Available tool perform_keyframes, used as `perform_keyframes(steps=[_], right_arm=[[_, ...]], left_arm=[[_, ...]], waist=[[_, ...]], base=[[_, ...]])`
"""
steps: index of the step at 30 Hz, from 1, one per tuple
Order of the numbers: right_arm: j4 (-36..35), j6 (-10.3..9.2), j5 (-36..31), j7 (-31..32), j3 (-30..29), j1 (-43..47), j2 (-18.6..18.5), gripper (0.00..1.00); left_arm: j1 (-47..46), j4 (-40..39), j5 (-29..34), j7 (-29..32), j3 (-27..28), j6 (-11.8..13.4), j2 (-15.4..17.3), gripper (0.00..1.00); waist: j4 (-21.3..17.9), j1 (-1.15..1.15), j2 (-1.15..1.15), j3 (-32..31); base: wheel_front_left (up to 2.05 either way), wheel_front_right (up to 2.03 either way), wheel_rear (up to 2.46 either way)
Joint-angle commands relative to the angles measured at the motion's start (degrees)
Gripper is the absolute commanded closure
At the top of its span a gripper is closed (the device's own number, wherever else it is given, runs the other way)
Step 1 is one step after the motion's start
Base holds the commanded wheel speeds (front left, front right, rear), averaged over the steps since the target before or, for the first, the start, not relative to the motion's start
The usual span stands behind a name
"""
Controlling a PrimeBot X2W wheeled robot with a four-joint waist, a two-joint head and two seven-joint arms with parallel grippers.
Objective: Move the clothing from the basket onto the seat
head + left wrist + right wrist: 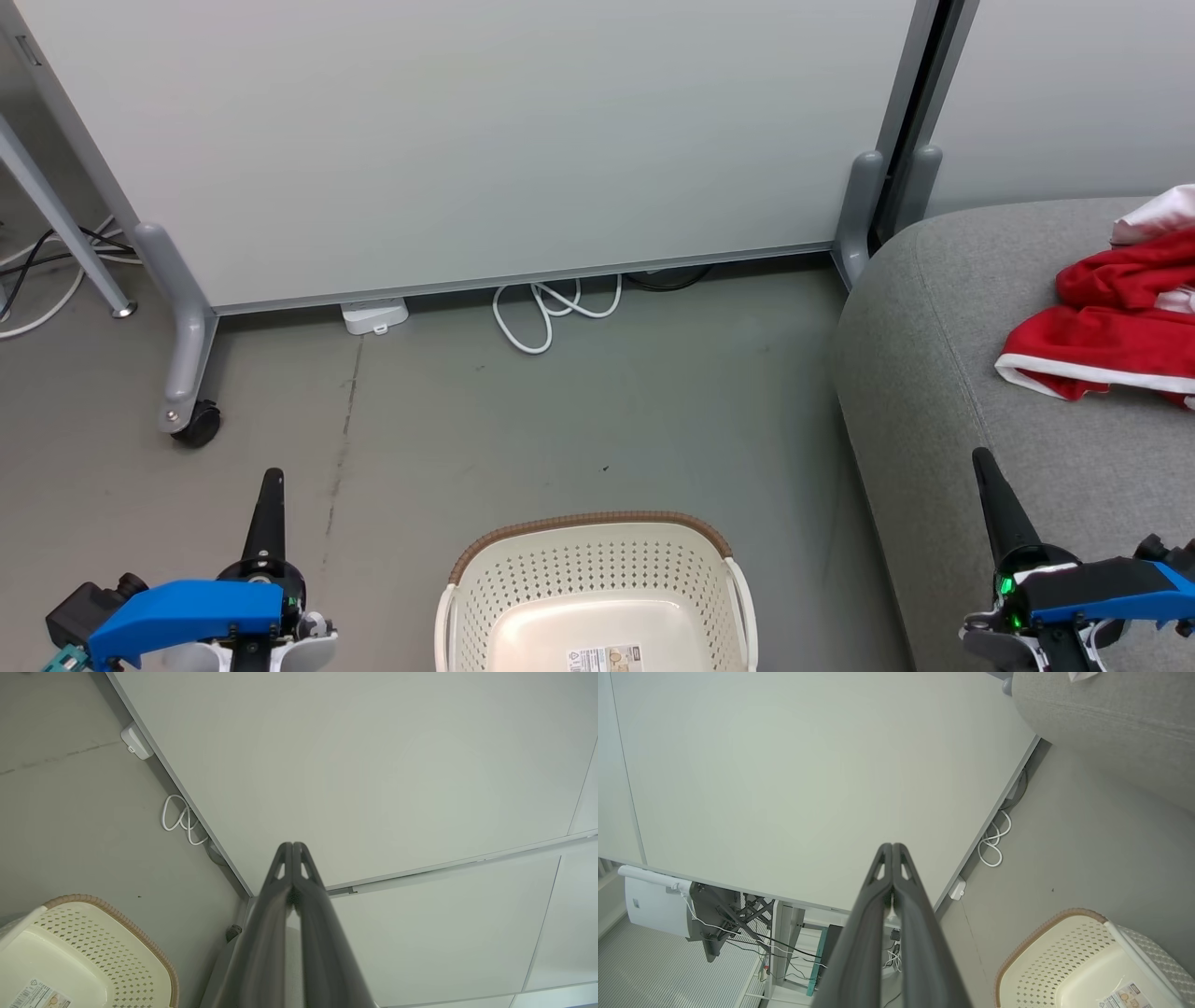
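**Laundry run judged at or near its end.** Both hands are pictured clenched and empty. The left hand (271,476) and the right hand (982,460) each have their two dark fingers pressed together, and nothing is grasped between them.

The basket (588,519) is shown on the floor (560,420) between the two hands, below the level of their fingertips. A bare bottom and a printed label (604,658) can be made out inside it, and no fabric is seen in the part that shows. Its near end is cut off by the head view's lower edge.

The clothing (1111,327) is found beyond the right hand and to its outer side, heaped red and white on the seat (934,373). It lies well apart from the fingertips. The heap is cropped at the picture's edge, so it cannot be told whether both garments are there.

The closing step would be done well if the basket's hidden near end were checked before the work is called finished. The hands should also be kept clear of the basket's brown rim and the seat's rounded edge as they are drawn away.
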Motion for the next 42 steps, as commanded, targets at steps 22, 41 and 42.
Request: perform_keyframes(steps=[22,41,42], right_arm=[[-0.8,0.04,11.4,1.5,-0.5,-1.8,-0.5,1.0],[-0.9,0.04,19.3,2.6,-0.7,-2.1,-0.5,1.0],[-0.9,0.04,19.7,2.6,-0.7,-2.2,-0.5,1.0]], left_arm=[[-2.1,-1.7,-10.0,2.8,1.8,-0.1,-0.2,1.0],[-2.7,-2.5,-17.1,4.7,2.8,-0.2,-0.4,1.0],[-2.7,-2.5,-17.4,4.8,2.9,-0.2,-0.4,1.0]], waist=[[-0.4,0.0,0.0,0.1],[-0.8,0.0,0.0,0.2],[-0.8,0.0,0.0,0.2]], base=[[0.0,0.0,0.0],[0.0,0.0,0.0],[0.0,0.0,0.0]])
